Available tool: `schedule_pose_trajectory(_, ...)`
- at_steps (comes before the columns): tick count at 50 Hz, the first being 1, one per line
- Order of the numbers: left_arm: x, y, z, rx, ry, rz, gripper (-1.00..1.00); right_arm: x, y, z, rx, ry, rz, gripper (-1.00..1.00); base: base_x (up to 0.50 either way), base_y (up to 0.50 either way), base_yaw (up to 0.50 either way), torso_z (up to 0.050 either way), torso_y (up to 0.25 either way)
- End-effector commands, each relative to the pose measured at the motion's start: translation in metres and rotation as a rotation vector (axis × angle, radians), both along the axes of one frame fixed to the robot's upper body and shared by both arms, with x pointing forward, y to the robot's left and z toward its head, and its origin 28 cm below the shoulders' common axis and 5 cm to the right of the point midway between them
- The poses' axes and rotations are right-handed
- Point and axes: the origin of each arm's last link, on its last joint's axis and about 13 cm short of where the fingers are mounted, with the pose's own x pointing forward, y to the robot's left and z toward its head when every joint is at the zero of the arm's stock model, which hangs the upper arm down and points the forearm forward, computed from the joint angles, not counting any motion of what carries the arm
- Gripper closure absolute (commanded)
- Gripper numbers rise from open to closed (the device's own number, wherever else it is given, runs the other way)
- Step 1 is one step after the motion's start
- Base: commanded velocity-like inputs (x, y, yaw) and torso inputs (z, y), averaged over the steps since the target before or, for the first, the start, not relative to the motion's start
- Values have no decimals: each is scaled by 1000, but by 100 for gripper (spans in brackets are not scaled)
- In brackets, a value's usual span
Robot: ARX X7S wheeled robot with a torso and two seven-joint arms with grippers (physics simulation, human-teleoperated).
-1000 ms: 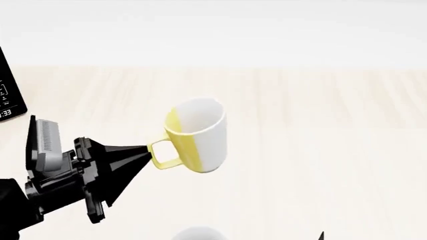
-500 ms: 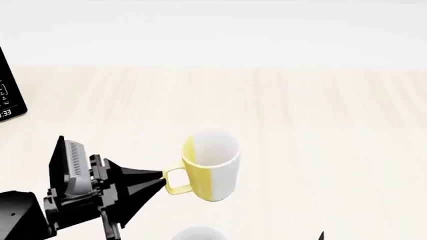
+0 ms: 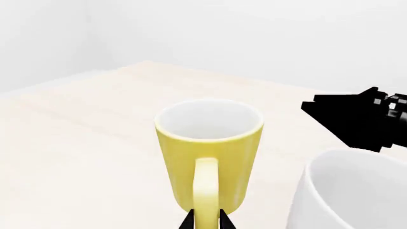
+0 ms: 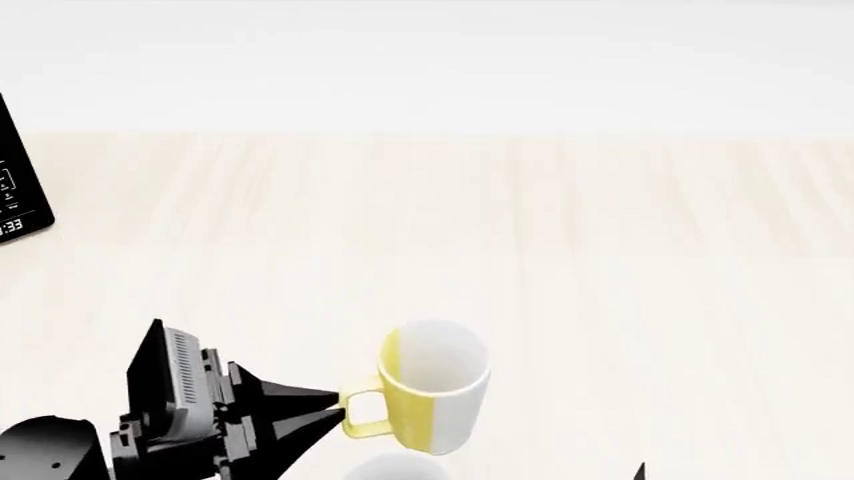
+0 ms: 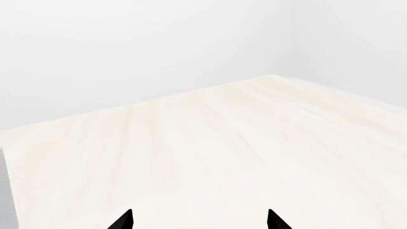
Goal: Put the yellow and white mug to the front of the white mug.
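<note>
Yellow-handled, the small half-yellow, half-white cylindrical mug hangs tilted by its handle, pinched in the left pincer. It sits just beyond the plain white mug's rim, above the pale wooden worktop. The right pincer is spread, holding nothing.

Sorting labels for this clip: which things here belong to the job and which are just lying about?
Job: yellow and white mug, held at its handle by the left gripper; white mug.
Lying about: black device at the table's edge.
</note>
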Motion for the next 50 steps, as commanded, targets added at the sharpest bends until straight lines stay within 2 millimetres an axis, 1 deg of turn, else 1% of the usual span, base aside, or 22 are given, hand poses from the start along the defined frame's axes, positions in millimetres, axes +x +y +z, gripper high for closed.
schedule_pose_trajectory(1, 0, 0, -8, -9, 2, 5, 100, 1, 1, 0, -2, 3, 3, -100, 0, 0, 0, 0, 0)
schedule_pose_trajectory(4, 0, 1, -9, -10, 5, 9, 100, 2, 0, 1, 1, -9, 5, -100, 0, 0, 0, 0, 0)
schedule_pose_trajectory(8, -1, 2, -12, -8, 12, 14, 100, -2, 2, -2, 1, -3, 6, -100, 0, 0, 0, 0, 0)
schedule_pose_trajectory(21, -6, -1, -21, -10, 31, 11, 100, 1, 1, -1, 0, 2, 7, -100, 0, 0, 0, 0, 1)
schedule_pose_trajectory(50, -10, 4, -25, -32, 45, 55, 100, 0, 1, 0, 0, -1, 7, -100, 0, 0, 0, 0, 0)
